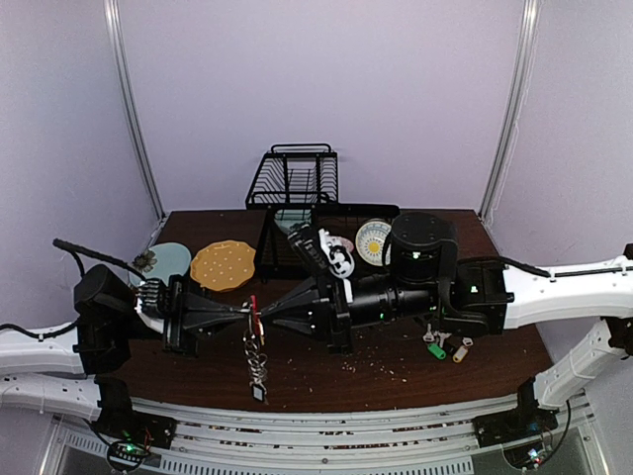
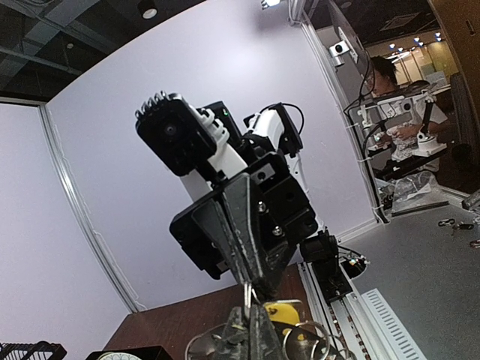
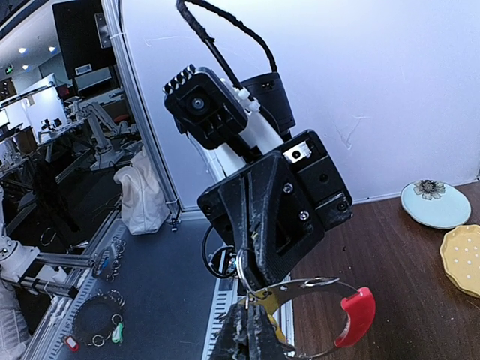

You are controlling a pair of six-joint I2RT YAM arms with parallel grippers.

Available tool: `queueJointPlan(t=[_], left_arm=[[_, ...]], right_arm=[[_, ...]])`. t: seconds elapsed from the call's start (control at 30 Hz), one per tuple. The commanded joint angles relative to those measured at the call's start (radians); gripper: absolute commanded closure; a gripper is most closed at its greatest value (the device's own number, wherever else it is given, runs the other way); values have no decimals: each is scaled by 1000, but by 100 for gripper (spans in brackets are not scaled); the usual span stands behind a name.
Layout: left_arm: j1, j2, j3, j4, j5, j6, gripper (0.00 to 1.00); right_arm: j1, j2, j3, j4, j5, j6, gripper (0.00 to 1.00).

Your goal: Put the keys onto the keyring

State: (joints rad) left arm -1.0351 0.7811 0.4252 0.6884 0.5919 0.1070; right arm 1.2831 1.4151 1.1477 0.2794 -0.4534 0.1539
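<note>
Looking from above: left gripper (image 1: 244, 315) and right gripper (image 1: 270, 319) tip to tip, both clamped tight on the keyring (image 1: 256, 319); keys (image 1: 258, 368) dangling beneath, bare brown table (image 1: 178, 374) open below, near edge close. Left wrist: opposing fingers (image 2: 241, 225) straight ahead, keyring wire at the tips. Right wrist: red sleeve (image 3: 358, 315) right of the tips.

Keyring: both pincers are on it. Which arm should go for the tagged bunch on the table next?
Right, probably. The tagged bunch lies close by the right arm, far from the left pincer. The left and the right pincer both pinch the keyring, so the left could hold alone.
</note>
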Motion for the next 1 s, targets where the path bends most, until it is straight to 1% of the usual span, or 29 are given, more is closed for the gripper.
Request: queueJointPlan(t=[0.0, 0.27, 0.47, 0.57, 0.67, 0.77, 0.83, 0.97], left_arm=[[-3, -1, 7, 59, 24, 0, 100], [-5, 5, 6, 68, 26, -17, 100], [-4, 10, 9, 64, 28, -24, 100], [-5, 14, 16, 49, -8, -45, 100], [-4, 34, 55, -13, -57, -98, 100], [-4, 66, 111, -69, -38, -178, 100], [-3, 77, 112, -36, 1, -222, 100], [-3, 85, 81, 66, 21, -312, 100]], right_arm=[[-8, 8, 3, 29, 12, 7, 100], [-10, 39, 30, -29, -31, -12, 100], [-10, 24, 12, 22, -19, -6, 100], [-10, 10, -1, 35, -27, -7, 100], [-10, -15, -9, -12, -48, -38, 100], [-10, -53, 6, -121, -59, -75, 100], [-10, -82, 0, -137, -63, -77, 100], [-10, -100, -16, -89, -51, -63, 100]])
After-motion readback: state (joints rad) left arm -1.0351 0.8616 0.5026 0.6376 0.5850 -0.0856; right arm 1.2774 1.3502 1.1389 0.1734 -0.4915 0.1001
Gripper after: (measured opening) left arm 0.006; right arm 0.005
